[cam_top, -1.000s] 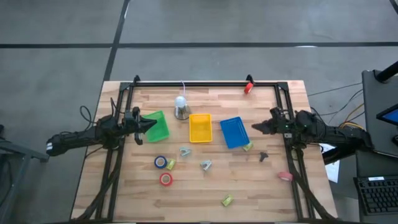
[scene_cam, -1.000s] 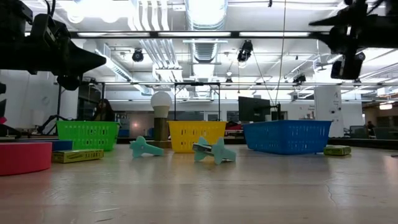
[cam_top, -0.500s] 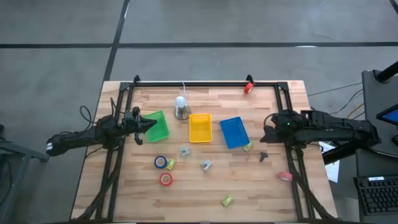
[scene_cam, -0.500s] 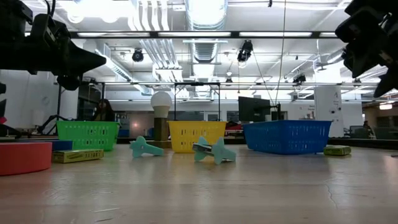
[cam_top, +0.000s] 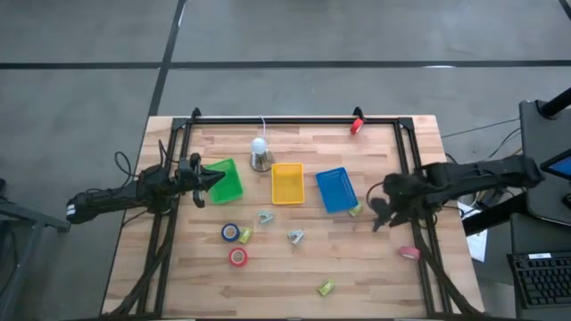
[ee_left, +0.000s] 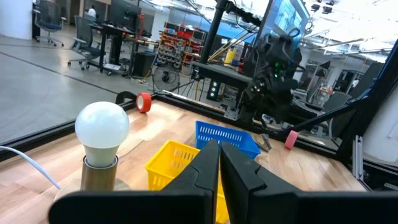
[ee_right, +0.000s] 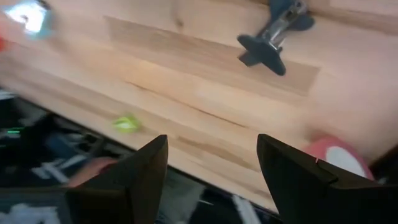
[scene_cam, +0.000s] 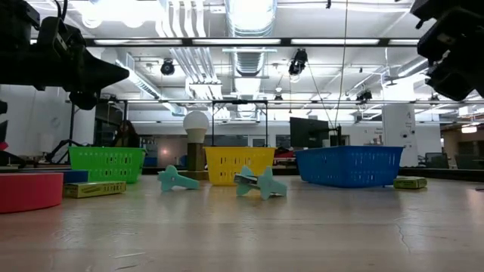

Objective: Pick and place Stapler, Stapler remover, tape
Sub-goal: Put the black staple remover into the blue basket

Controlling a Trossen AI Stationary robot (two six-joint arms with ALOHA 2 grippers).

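One target: dark T-shaped metal staple remover (cam_top: 378, 225), lying loose on the wooden bench (cam_top: 357, 267), just beside the blue mesh tray (cam_top: 335, 189), on its right-arm side.
Long axis: slanted across the bench planks, crossbar end toward the bench's front edge.
Right gripper (cam_top: 382, 212): above the remover, jaws wide, holding nothing; the nearer arm.
Left gripper (cam_top: 217, 178): over the green mesh tray (cam_top: 230, 185), jaws narrow, empty.
Judgement: descent and wrist turn across the shaft needed.

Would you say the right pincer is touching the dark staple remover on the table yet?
Apart. The right wrist view shows the open right pincer with bare wood between its fingers and the dark staple remover lying farther off.
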